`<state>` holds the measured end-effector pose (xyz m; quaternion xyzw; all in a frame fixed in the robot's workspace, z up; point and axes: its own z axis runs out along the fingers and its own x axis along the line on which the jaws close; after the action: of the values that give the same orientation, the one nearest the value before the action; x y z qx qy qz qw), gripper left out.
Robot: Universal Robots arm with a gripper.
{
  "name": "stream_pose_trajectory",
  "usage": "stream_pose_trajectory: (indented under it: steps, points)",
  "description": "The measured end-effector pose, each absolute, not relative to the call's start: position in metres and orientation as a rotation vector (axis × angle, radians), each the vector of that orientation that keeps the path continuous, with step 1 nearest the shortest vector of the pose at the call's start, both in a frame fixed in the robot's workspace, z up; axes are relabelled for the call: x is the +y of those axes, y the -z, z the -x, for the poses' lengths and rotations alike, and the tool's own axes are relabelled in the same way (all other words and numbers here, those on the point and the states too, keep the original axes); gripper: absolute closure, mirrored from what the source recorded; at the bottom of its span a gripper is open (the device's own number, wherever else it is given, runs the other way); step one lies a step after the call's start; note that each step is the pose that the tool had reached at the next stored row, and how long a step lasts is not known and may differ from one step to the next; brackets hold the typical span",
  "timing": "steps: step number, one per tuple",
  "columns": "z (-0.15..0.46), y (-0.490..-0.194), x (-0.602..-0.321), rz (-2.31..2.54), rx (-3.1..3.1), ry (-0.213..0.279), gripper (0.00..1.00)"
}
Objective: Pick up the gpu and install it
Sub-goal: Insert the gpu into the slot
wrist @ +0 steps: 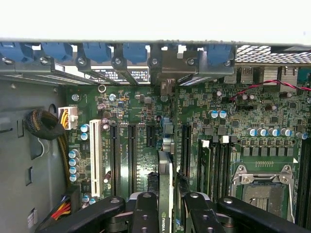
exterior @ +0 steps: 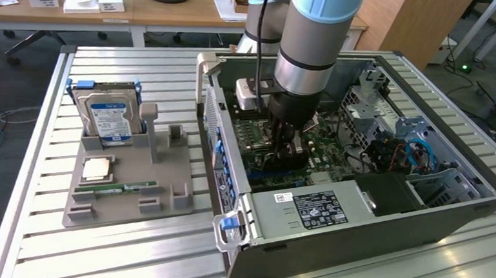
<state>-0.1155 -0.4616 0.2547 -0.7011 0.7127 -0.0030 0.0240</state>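
No text readable, white-on-black label on power supply [exterior: 313,206], blue-white label on hard drive [exterior: 111,119]

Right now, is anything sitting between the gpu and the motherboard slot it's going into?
Nothing visible blocks it. The gripper holds the gpu edge-on above the motherboard, with the long black slots on either side bare. Its lower edge is hidden, so whether it has met a slot cannot be told.

A slatted metal table [exterior: 120,247] carries an open computer case [exterior: 355,217] and a grey parts holder [exterior: 129,183].
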Motion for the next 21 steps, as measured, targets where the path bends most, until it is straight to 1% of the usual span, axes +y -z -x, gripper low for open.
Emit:
stream_pose_trajectory:
  steps: [6,7,8,9,10,13,15,16,21]
  points:
    - [0.1159,-0.2541,-0.4614,2.168,2.205,0.008,0.74]
    - [0.1158,-0.2542,-0.4614,2.168,2.205,0.009,0.68]
    - [0.1156,-0.2547,-0.4615,2.169,2.206,0.009,0.68]
    - [0.1155,-0.2547,-0.4615,2.169,2.205,0.009,0.62]
    - [0.1155,-0.2547,-0.4616,2.169,2.205,0.009,0.62]
    - [0.1155,-0.2547,-0.4616,2.169,2.205,0.009,0.44]
    - [0.1155,-0.2547,-0.4616,2.169,2.205,0.009,0.44]
    - [0.1155,-0.2547,-0.4616,2.169,2.205,0.009,0.38]
    - [0.1155,-0.2547,-0.4615,2.169,2.205,0.009,0.38]
